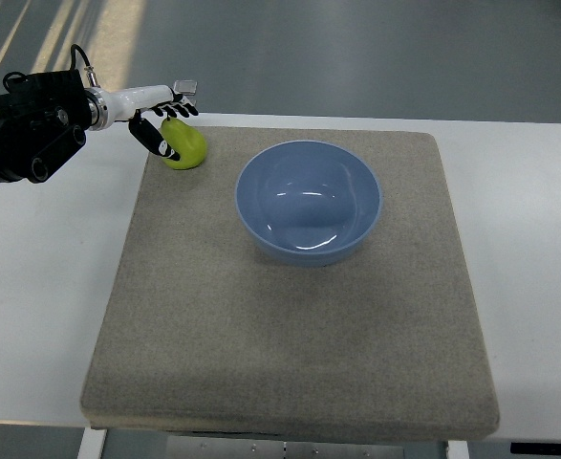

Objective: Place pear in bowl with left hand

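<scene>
Left arm: comes in from the picture's left edge near the top, a black housing with round fittings that leads into a white wrist section, stretched level toward the right.
Left robot hand (165,120): at the far left corner of the mat, palm side turned down over the pear, black fingers (146,136) above the fruit's top and the thumb at its left flank.
Hand state: about the pear, fingers over its upper side and thumb at its left; whether the hand grips it or bears any of its weight cannot be told.
Pear (184,146): yellow-green, lying on the mat at its far left corner, narrow end pointing up toward the hand, broad end toward the viewer; it appears to rest on the mat.
Bowl (309,202): light blue, round, upright and open, standing on the mat a little beyond its middle; nothing lies inside, only pale reflections on its glazed floor.
Pear to bowl: apart, the pear to the bowl's left and slightly farther back, with bare mat between them.
Mat (290,325): grey-beige, square, felt-like, covering most of the surface.
Surface (41,277): white, showing on both sides of the mat and along its far edge.
Floor (356,48): grey, beyond the surface's far edge.
</scene>
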{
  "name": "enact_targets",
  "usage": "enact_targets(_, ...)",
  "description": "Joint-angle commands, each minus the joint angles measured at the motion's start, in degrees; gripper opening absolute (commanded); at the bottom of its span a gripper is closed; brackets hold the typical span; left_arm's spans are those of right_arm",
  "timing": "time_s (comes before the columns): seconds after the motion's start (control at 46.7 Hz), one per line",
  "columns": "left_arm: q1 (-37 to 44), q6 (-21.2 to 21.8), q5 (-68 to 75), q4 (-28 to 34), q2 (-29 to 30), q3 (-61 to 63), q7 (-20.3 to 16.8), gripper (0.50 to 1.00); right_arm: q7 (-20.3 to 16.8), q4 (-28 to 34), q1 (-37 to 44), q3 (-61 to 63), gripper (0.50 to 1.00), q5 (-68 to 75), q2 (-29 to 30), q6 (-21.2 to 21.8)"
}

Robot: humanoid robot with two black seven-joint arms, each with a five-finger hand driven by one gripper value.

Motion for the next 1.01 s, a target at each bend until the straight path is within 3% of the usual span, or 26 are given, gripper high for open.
enact_targets(0.0, 0.53, 0.00, 0.00, 0.07, -0.30, -0.09, 0.00, 0.868, 0.00, 0.00, 0.00, 0.00, 0.926, 0.00, 0.00, 0.00)
enact_targets(0.364, 1.85, 0.08, -0.09, 0.15, -1.26, -0.18, 0.00, 0.855, 0.00, 0.00, 0.00, 0.00, 0.926, 0.00, 0.00, 0.00)
enact_targets(0.471, 1.94, 0.08, -0.09, 0.15, -1.35, -0.18, 0.00, 0.759, 0.00, 0.00, 0.00, 0.00, 0.924, 0.00, 0.00, 0.00)
enact_targets(0.663, 2.64, 0.00, 0.09, 0.15, -1.62, 0.00, 0.09, 0.500, 0.00, 0.00, 0.00, 0.00, 0.926, 0.00, 0.00, 0.00)
enact_targets(0.984, -0.87, -0.53, -0.08, -0.20, -0.83, -0.35, 0.27, 0.500, 0.00, 0.00, 0.00, 0.00, 0.924, 0.00, 0.00, 0.00)
